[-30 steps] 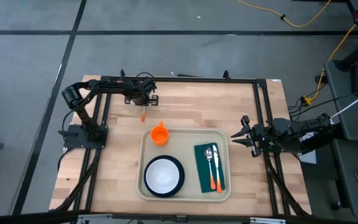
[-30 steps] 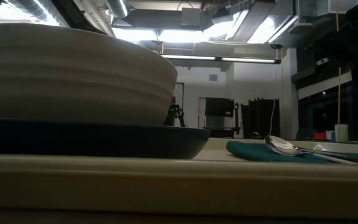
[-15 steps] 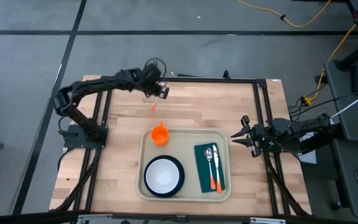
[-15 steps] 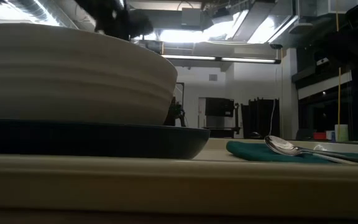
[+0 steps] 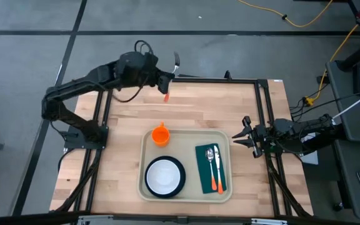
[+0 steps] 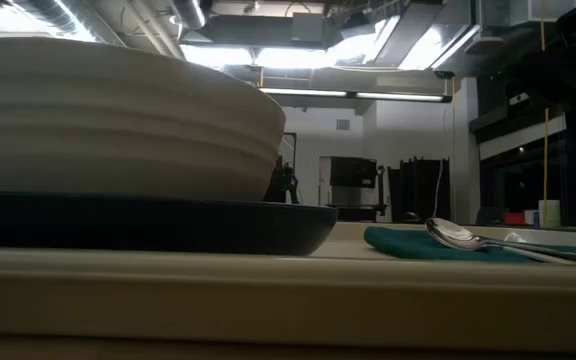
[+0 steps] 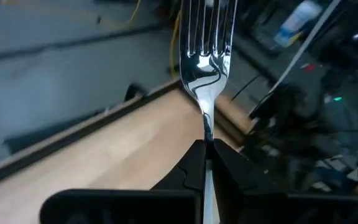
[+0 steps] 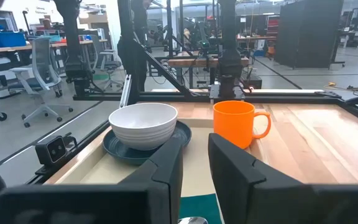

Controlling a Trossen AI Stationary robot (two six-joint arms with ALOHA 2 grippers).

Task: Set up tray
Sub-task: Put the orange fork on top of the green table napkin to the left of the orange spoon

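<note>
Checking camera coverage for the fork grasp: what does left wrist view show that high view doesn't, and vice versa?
Left wrist only: the fork close up, its tines pointing away from the camera, its handle pinched between the left gripper's shut jaws.

High only: the tray with orange mug, white bowl on a dark plate, green cloth carrying a spoon, and the right gripper parked beside the tray's right edge.

Both: the fork held by the left gripper over the table's far edge, and the wooden table.
</note>
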